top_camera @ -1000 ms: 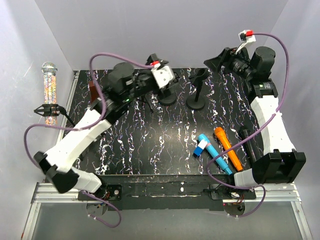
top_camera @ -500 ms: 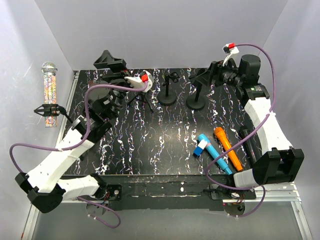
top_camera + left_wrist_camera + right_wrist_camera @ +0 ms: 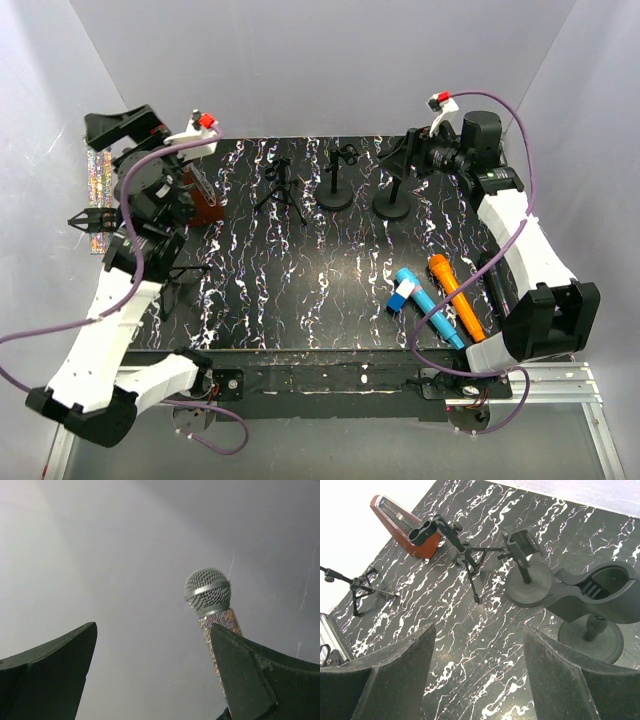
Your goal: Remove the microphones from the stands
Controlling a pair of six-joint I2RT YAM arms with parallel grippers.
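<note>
The glitter-covered microphone (image 3: 98,168) stands upright in the black clip of its stand (image 3: 92,218) by the left wall, outside the table's left edge. My left gripper (image 3: 122,130) hovers in front of its top and hides the head from above. In the left wrist view the mesh head (image 3: 207,590) shows above the right finger (image 3: 250,675), which covers part of the body. My left gripper (image 3: 152,627) is open and holds nothing. My right gripper (image 3: 405,153) is open over the back right of the table, and nothing lies between its fingers (image 3: 480,647).
On the marbled table (image 3: 330,260) stand a tripod stand (image 3: 280,188), two round-base stands (image 3: 337,182) (image 3: 394,192), a red-brown metronome (image 3: 203,198) and a low tripod (image 3: 175,272). Blue (image 3: 428,305), orange (image 3: 455,296) and black (image 3: 497,285) microphones lie at the front right.
My left arm has swung from the back middle of the table to the far left, up to the glitter microphone, and its jaws have widened. The right gripper has drifted slightly left.
</note>
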